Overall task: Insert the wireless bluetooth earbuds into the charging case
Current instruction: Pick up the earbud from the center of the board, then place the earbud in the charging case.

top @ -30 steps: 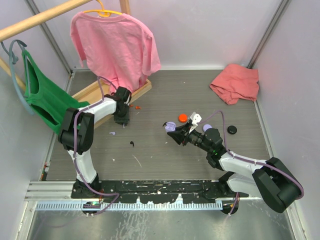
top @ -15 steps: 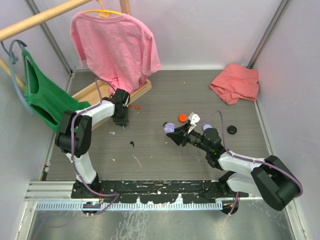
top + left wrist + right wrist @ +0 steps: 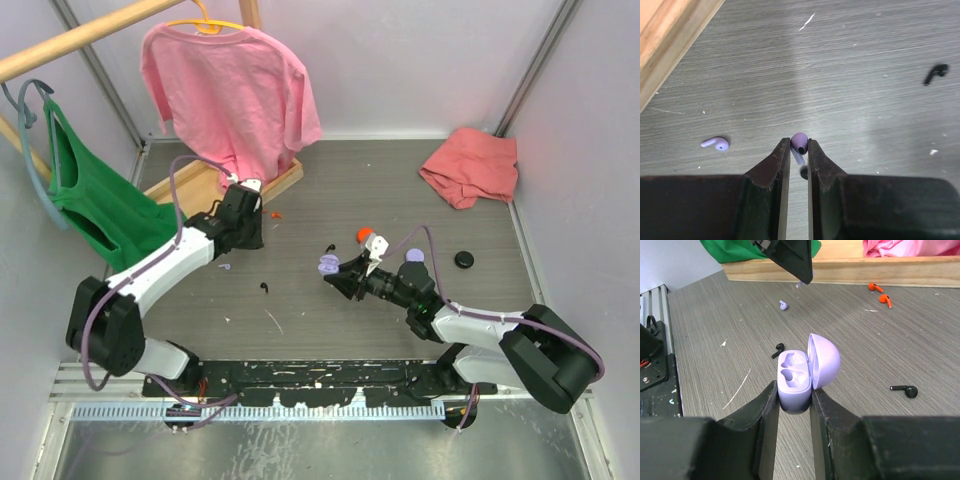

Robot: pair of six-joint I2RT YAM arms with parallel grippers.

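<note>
My left gripper is shut on a lilac earbud, pinched at the fingertips and held above the table. In the top view it hangs near the wooden frame. My right gripper is shut on the open lilac charging case, its lid tipped back and both sockets empty; in the top view the case is at mid-table. A second lilac earbud lies on the table. The left fingers show at the top of the right wrist view, beyond the case.
Two orange earbuds lie by the wooden frame. Black earbuds lie loose. An orange case and a black case sit on the table. A pink cloth lies back right; shirts hang back left.
My left arm has stretched out and lifted with the lilac earbud in its jaws. My right gripper has moved left and a little nearer with the open case.
</note>
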